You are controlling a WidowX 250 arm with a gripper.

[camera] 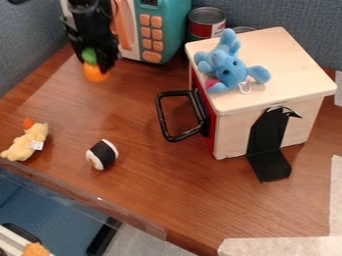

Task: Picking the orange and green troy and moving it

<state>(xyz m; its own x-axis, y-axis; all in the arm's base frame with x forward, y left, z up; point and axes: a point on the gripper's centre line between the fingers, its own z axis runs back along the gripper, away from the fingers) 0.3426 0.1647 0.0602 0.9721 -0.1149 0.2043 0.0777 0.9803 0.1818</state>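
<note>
Gripper (99,62) around one orange-green toy (95,73); one blue plush (229,68), one yellow plush (28,142).

Behind the brown wood-grain table (153,187) you have a blue-grey wall (307,30), with another wall (30,47) of the same look at the left, meeting it at a corner. A clear strip (143,227) edges your table's near side. Below it you see a blue surface (47,200) (floor or furniture, you can't tell). Soft light lies pale on the wood.
</note>
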